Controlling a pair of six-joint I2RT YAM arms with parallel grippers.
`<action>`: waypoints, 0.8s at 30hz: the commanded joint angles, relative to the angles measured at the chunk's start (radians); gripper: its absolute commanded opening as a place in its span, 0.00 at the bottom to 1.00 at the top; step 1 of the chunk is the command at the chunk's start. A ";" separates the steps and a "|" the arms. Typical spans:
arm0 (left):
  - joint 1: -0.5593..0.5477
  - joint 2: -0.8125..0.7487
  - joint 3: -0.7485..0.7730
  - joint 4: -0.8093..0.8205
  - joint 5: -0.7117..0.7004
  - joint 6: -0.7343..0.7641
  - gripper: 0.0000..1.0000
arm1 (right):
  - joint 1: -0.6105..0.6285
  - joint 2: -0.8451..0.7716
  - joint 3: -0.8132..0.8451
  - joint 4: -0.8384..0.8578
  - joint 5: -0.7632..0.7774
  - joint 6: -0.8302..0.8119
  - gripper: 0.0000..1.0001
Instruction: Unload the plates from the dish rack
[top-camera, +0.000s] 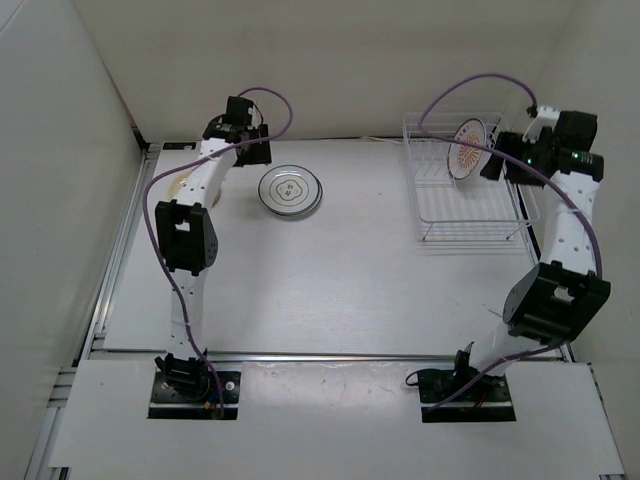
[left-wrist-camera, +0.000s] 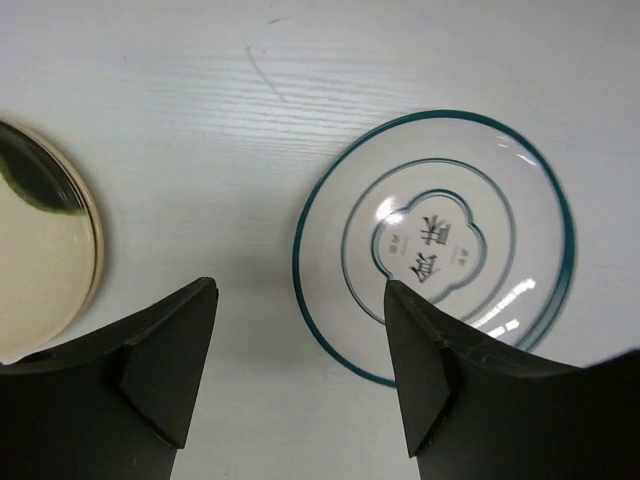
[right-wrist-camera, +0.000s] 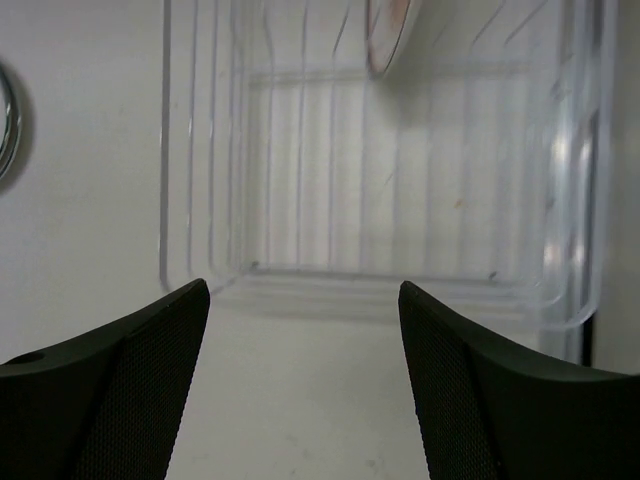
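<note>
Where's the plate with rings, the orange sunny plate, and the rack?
ringed plate (left-wrist-camera: 430, 245): left wrist view, its centre mark.
sunburst plate (top-camera: 467, 150): top view, its orange middle.
dish rack (top-camera: 470, 200): top view, its wire floor.

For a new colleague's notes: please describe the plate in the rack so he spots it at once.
Find the white wire dish rack at the table's far right. One plate stands on edge near its far end; unlike the ringed plate and tan plate lying flat, its centre is an orange sunburst.

The ringed white plate (left-wrist-camera: 435, 245) bears dark characters at its centre, unreadable.
</note>
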 joint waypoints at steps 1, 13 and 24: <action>-0.002 -0.163 0.015 0.000 0.122 0.063 0.79 | 0.045 0.101 0.188 0.127 0.191 0.037 0.80; -0.002 -0.333 -0.077 -0.112 0.395 0.297 1.00 | 0.135 0.387 0.443 0.210 0.360 0.014 0.75; -0.002 -0.392 -0.143 -0.142 0.407 0.318 1.00 | 0.135 0.546 0.547 0.231 0.360 0.023 0.75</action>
